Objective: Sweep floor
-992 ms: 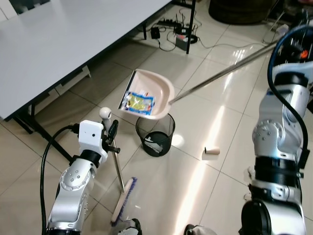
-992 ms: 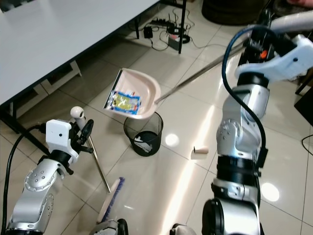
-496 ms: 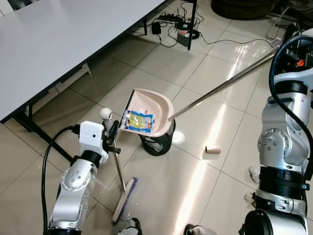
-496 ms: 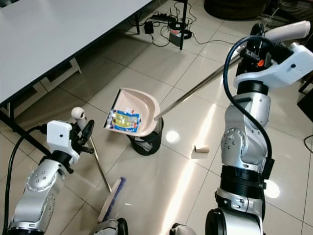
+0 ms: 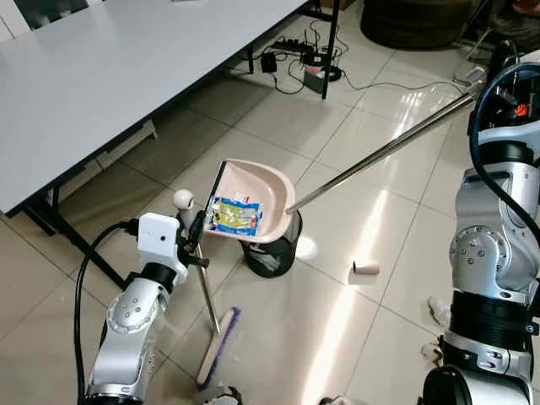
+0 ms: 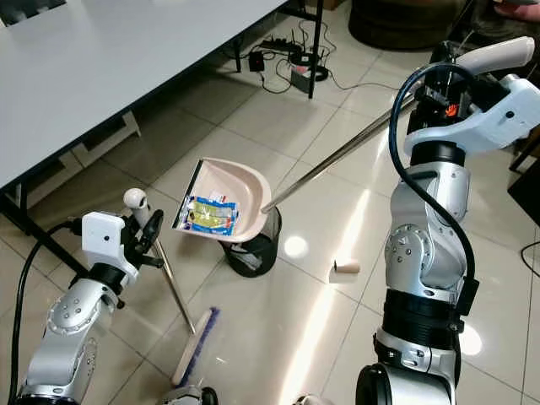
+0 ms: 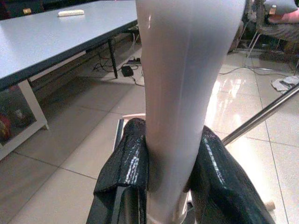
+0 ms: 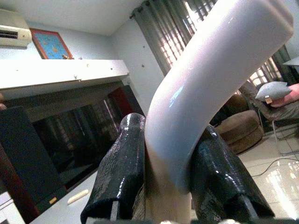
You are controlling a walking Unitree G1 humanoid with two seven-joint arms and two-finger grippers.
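1. Dustpan (image 5: 250, 202) hangs tilted in the air just above the black wire bin (image 5: 272, 251), open mouth toward the robot's left, a blue and yellow wrapper (image 5: 234, 216) lying inside it.
2. Its long metal pole (image 5: 380, 152) runs from the pan's back edge up and away toward the robot's right; the right wrist view shows the right hand (image 8: 161, 186) clenched on the pole's curved white grip (image 8: 210, 79), a detail the right eye view also gives.
3. Left wrist view shows the left hand (image 7: 170, 168) clamped on a white handle (image 7: 182, 70), with the dustpan pole crossing behind it.
4. From the eye views, that handle belongs to the broom (image 5: 211, 321): ball-capped top at the left hand (image 5: 196, 239), shaft slanting down and toward the robot to a brush head (image 5: 218, 348) with purple bristles resting on the tiled floor (image 5: 337, 321).
5. A cardboard tube (image 5: 365, 269) lies on the floor to the right of the bin, apart from it.
6. A grey table (image 5: 110, 76) stands on the robot's left; cables and a power strip (image 5: 308, 61) lie beyond.
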